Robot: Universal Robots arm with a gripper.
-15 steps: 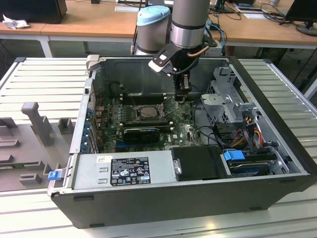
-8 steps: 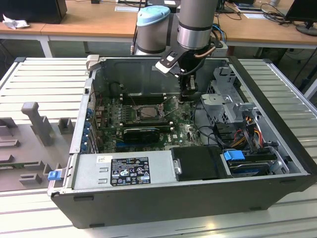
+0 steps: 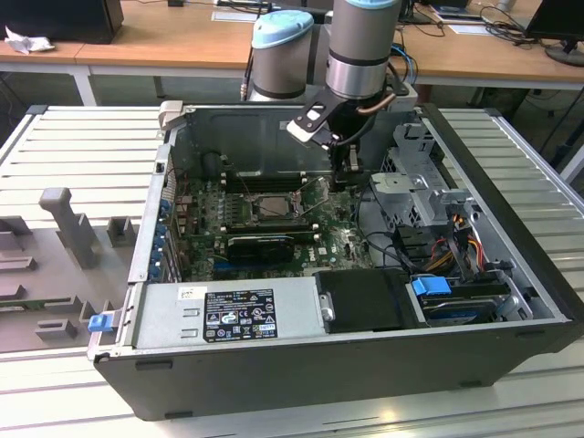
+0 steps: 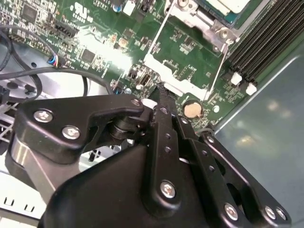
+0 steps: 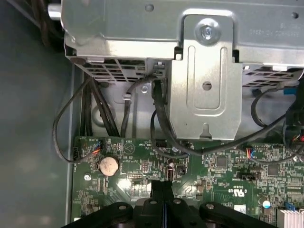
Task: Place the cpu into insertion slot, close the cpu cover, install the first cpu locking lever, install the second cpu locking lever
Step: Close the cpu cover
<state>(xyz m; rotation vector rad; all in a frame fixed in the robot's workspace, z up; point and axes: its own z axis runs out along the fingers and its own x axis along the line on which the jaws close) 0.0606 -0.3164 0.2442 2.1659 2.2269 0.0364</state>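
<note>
Exterior view: black gripper [image 3: 349, 175] low inside the open grey computer case [image 3: 511, 274], beside the square dark-framed insertion slot [image 3: 274, 206].
Second wrist view: fingers [image 4: 160, 99] pressed together at the open silver windowed cpu cover [image 4: 173, 71]; silvery square cpu [image 4: 230, 4] in the slot.
First wrist view: fingertips [image 5: 159, 190] over the green motherboard [image 5: 218, 175].
</note>
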